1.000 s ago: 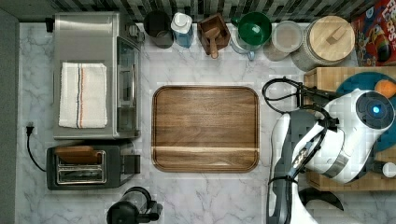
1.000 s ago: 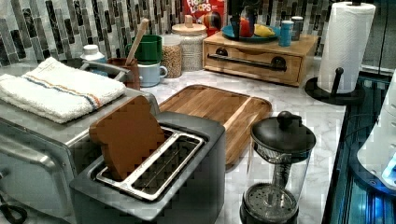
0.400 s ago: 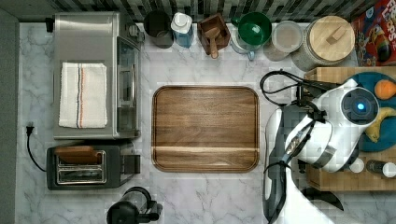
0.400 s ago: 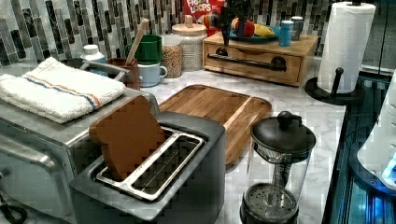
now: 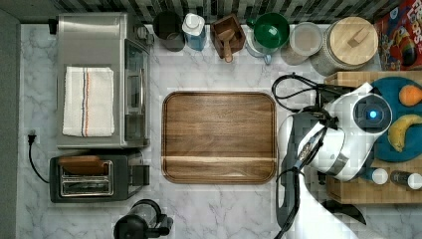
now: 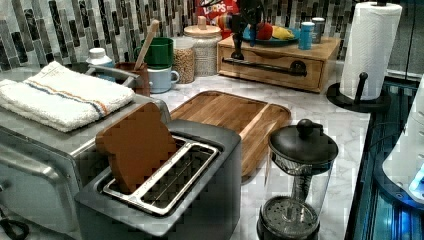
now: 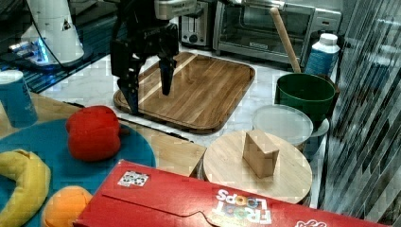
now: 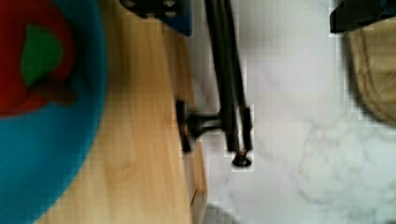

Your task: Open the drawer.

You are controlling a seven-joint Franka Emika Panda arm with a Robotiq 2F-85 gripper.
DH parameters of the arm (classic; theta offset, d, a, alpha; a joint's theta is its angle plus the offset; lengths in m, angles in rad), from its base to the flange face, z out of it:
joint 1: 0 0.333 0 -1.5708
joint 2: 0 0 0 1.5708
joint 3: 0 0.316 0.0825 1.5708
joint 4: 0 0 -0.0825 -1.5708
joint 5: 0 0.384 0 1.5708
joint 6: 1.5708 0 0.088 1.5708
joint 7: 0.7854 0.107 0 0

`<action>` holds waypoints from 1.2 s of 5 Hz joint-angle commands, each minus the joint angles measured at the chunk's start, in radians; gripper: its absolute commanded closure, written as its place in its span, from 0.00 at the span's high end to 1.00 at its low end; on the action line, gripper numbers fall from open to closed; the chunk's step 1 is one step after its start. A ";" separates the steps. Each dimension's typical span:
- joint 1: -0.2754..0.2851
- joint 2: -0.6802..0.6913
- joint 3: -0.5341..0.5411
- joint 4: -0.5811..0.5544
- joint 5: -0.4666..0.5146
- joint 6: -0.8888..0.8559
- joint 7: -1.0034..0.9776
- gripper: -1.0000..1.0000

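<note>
Drawer [image 6: 272, 67] of light wood, with its long black bar handle [image 8: 229, 79], sits shut under the butcher-block top at the marble counter's [image 6: 320, 107] back edge. Our black gripper [image 7: 147, 97] hangs just above the bar, fingers [image 7: 165, 78] spread apart, straddling its long axis.

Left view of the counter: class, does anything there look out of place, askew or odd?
One oddity: the toaster holds a flat brown slab, seemingly a wooden toast-shaped piece, leaning askew in its slot. Otherwise nothing stands out: no spills, the drawer is shut, and the towel lies folded on the oven.
</note>
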 commanded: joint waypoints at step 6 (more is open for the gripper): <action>-0.065 -0.015 0.051 -0.198 -0.047 0.193 -0.029 1.00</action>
